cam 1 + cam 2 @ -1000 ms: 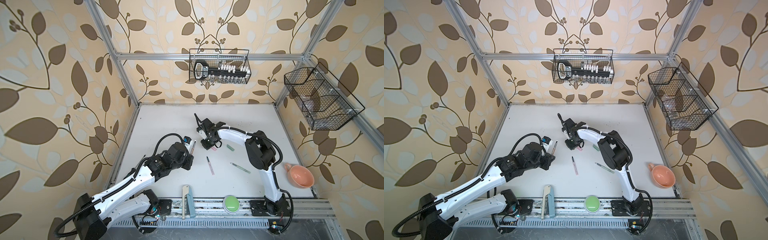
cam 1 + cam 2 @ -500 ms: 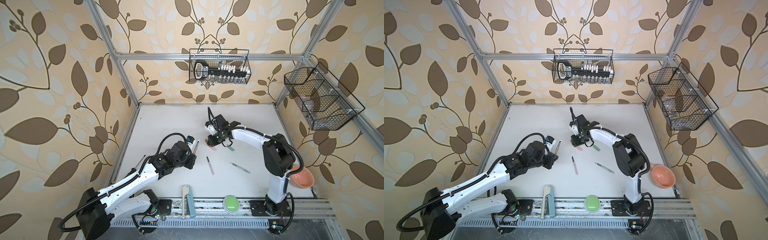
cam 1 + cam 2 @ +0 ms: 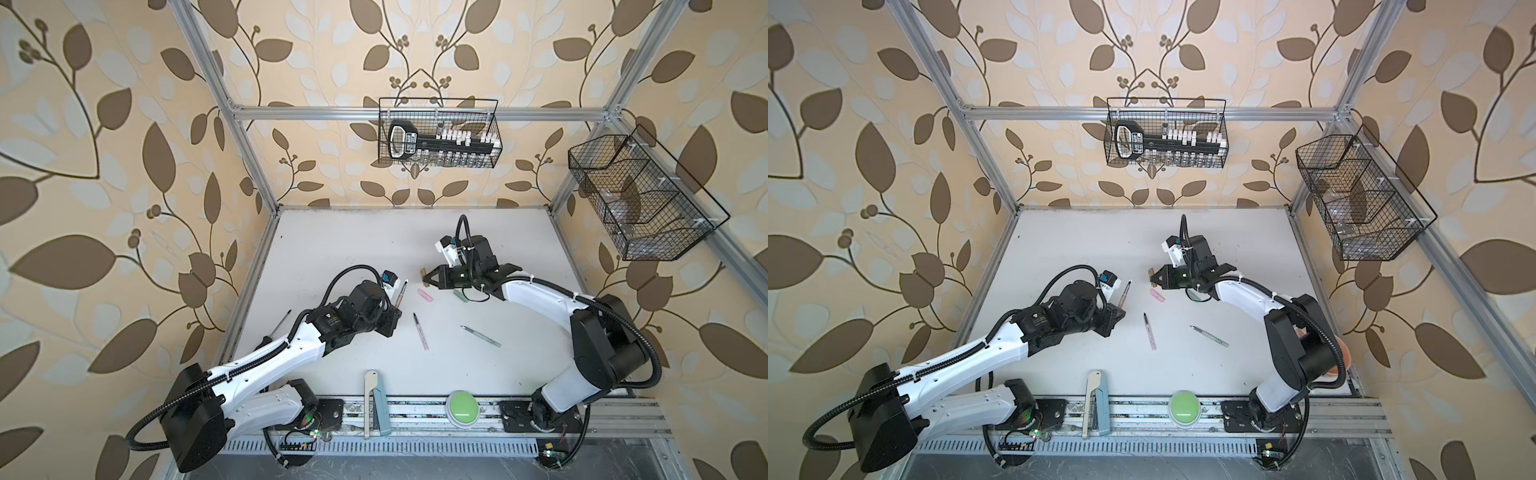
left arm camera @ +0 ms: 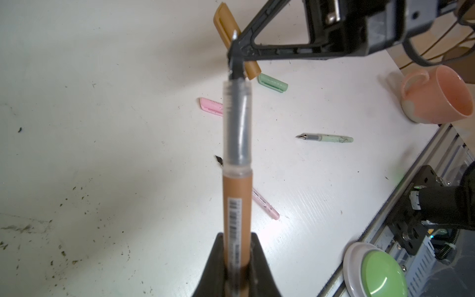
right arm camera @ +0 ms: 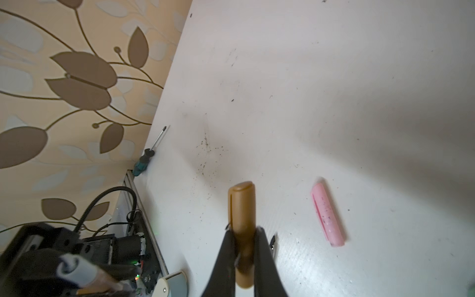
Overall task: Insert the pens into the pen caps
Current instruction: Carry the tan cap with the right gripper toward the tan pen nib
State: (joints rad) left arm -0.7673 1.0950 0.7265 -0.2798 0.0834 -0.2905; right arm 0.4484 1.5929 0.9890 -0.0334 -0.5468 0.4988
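- Left wrist view: left gripper (image 4: 237, 244) clamped on the rear barrel of brown pen (image 4: 237, 203), tip left free, likely for capping.
- Opposite, right gripper (image 5: 244, 239) pinches brown cap (image 5: 241, 203) aloft, near the pen tip but crosswise; needs aligning.
- Loose on table (image 3: 353, 241) between arms: pink cap (image 3: 425, 295), green cap (image 3: 460, 295), pink pen (image 3: 419, 332), green pen (image 3: 480, 336). Far half bare; mug (image 4: 437, 95) by front-right edge.

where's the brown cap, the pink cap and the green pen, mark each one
brown cap (image 5: 241, 205), right wrist view, on its body near the closed end
pink cap (image 5: 327, 216), right wrist view, middle of its body
green pen (image 4: 331, 138), left wrist view, on its pale green barrel
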